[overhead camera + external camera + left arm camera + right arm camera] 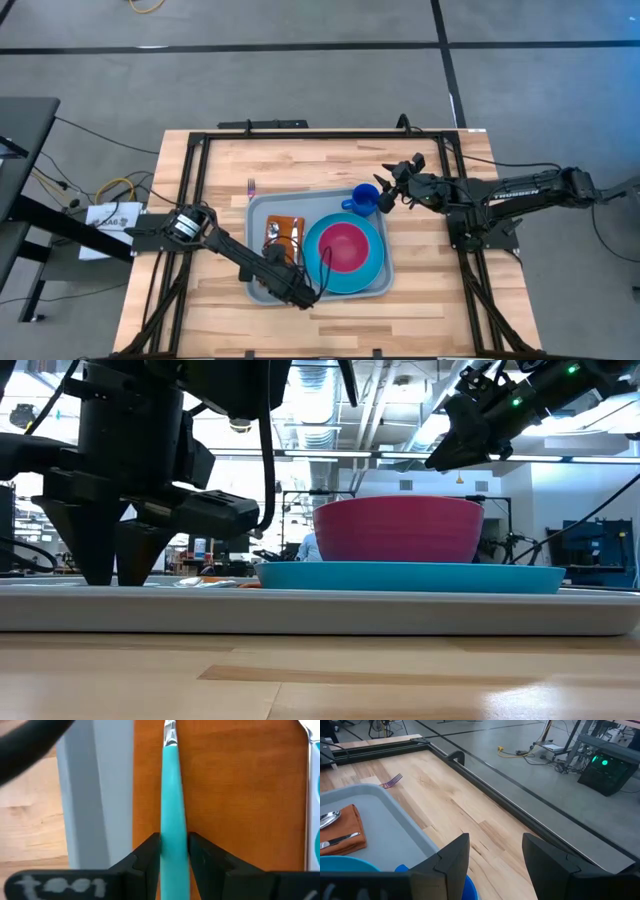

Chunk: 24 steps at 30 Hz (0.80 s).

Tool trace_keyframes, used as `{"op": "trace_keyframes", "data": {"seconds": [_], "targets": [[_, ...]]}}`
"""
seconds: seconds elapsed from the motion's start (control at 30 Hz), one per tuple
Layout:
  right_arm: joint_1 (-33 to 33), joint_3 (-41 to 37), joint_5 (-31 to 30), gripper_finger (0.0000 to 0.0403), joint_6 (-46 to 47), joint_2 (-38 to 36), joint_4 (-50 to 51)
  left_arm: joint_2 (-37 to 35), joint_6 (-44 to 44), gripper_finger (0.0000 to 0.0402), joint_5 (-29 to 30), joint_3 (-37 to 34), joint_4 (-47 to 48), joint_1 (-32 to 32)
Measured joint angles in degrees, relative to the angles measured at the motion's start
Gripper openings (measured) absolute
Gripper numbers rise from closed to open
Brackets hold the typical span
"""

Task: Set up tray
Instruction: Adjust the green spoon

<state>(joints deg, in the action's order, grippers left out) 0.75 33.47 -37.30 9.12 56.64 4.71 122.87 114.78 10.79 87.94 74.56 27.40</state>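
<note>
The left gripper [174,851] grips a teal-handled utensil [172,795] between its fingers above the napkin [240,795] on the tray [262,208], mid-desk. The right gripper [495,855], lettered "TROSSEN", hangs spread over the blue cup [364,198].

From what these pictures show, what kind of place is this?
Probably a robotics lab or workshop, not a dining room. The wooden table stands in a black metal frame, loose cables lie on the grey floor, and the low view shows exposed ceiling ducts and equipment behind.
</note>
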Motion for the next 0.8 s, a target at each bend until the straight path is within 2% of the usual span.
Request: {"op": "trace_keyframes", "data": {"seconds": [0.53, 0.8], "targets": [[0.0, 0.0, 0.0, 0.0177, 0.0, 0.0, 0.0, 0.0, -1.8, 0.0091, -0.4, 1.0, 1.4, 0.0], [0.0, 0.0, 0.0, 0.0177, 0.0, 0.0, 0.0, 0.0, -2.1, 0.0097, 0.2, 4.2, 7.7, 0.0]]}}
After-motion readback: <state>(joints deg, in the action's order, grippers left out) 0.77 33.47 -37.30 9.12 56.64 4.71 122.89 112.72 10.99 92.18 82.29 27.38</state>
